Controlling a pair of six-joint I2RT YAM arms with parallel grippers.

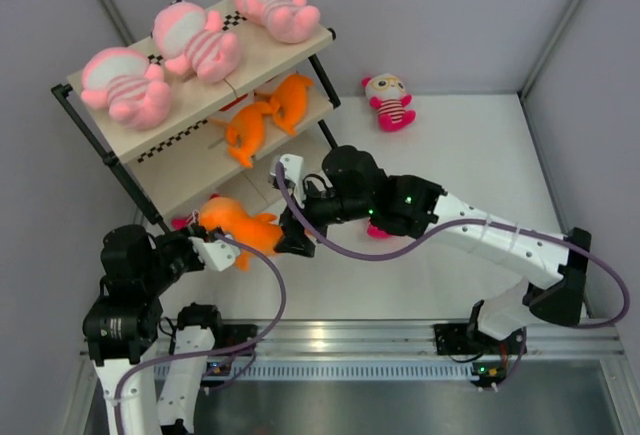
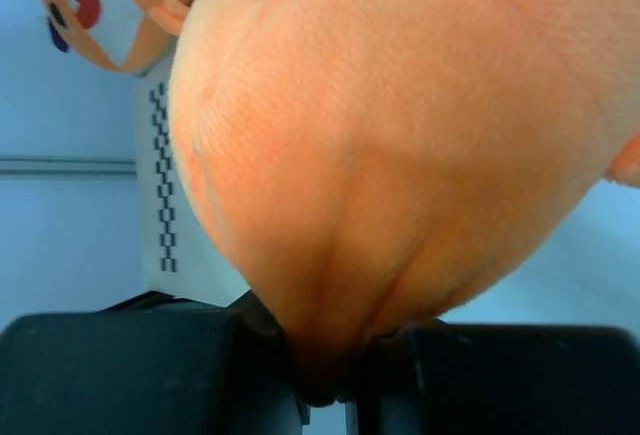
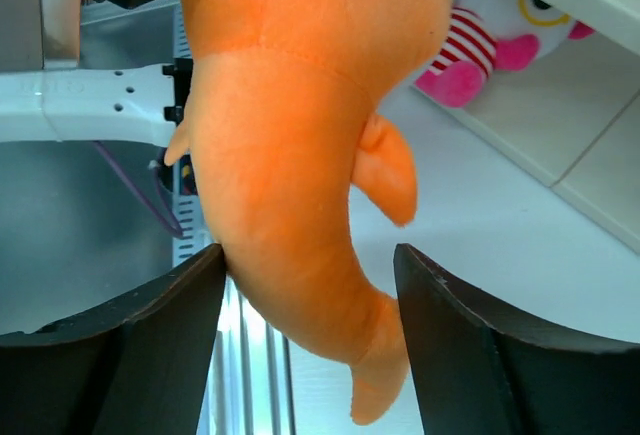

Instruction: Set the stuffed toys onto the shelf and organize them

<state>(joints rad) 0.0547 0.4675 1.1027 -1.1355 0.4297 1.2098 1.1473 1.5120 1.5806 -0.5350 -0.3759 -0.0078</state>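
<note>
Orange plush fish [image 1: 235, 223], short nap, stubby fin, tapered tail.

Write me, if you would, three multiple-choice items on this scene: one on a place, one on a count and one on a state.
1. Where do the pale pink toys sit?
A. top tier of the shelf
B. middle tier
C. bottom tier

2. How many orange toys lie on the middle tier?
A. one
B. two
C. four

3. What is the left gripper doing?
A. standing open, holding nothing
B. pinching the third orange toy
C. gripping a pink toy

Answers:
1 A: all three lie on the top board.
2 B: a pair lies side by side there.
3 B: orange plush is squeezed between its fingers.
</note>
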